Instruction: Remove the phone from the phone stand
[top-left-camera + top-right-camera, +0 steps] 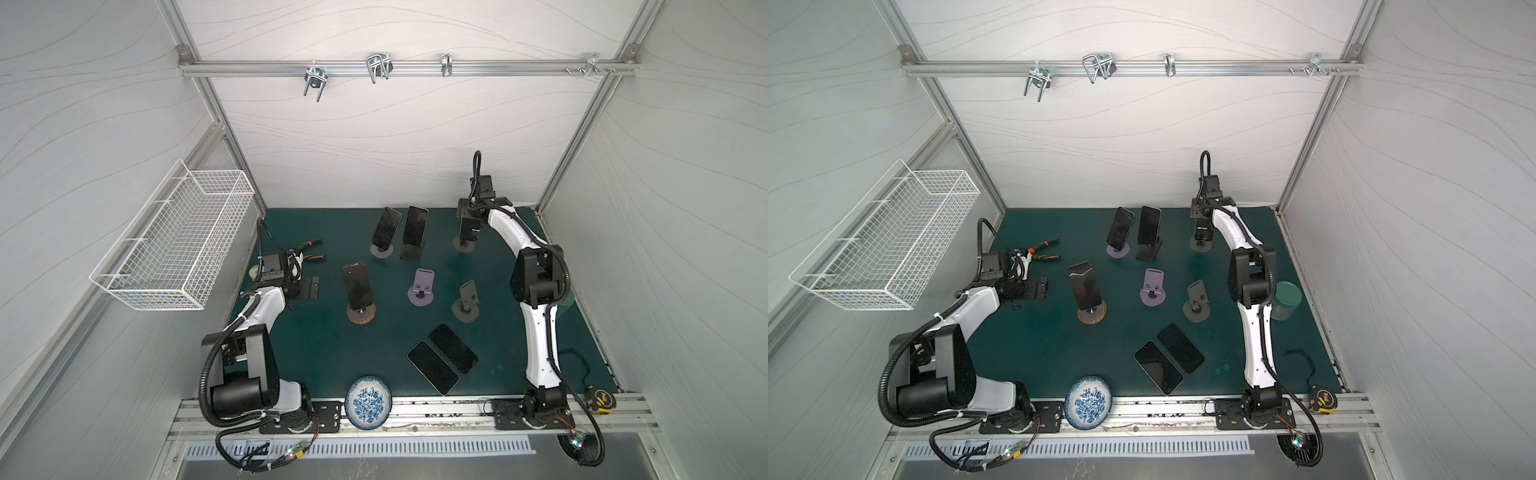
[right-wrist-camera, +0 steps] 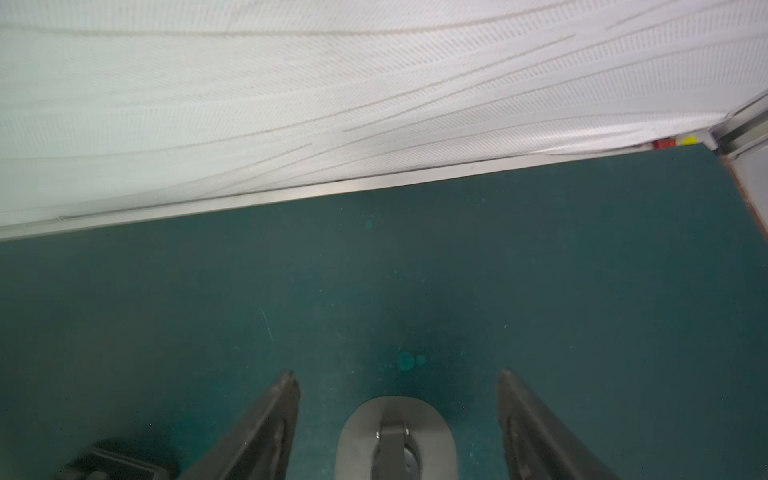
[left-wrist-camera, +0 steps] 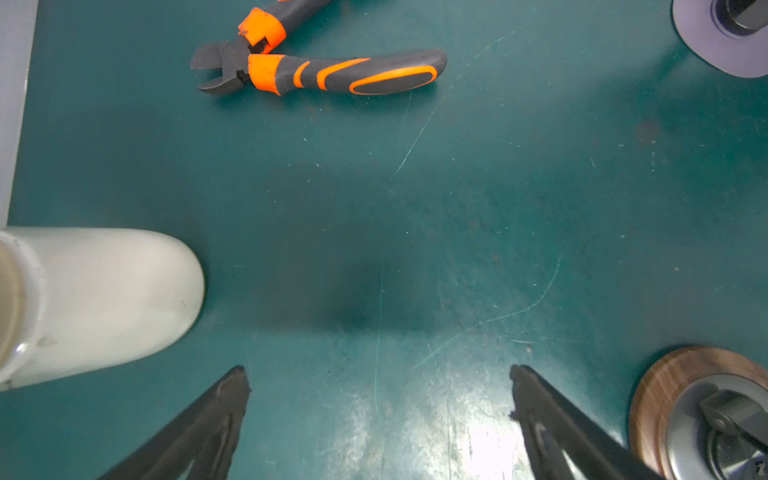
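I am after the phone that stands in the phone stand at the far right of the green worktop. It is close to the back wall and to the right of another propped phone. The right tool is over it, reaching down from above. In both top views the dark slab of the phone sits directly under that wrist, with its lower end at the stand. I read the jaws as open, not clamped on the phone. My wrist camera on that arm does not show the phone itself. It shows the two fingers apart, and between them the stand's grey round base and stem on the worktop. The left tool is well away on the left side, jaws spread wide with nothing in them, over bare worktop. The orange-and-black pliers lie near it.
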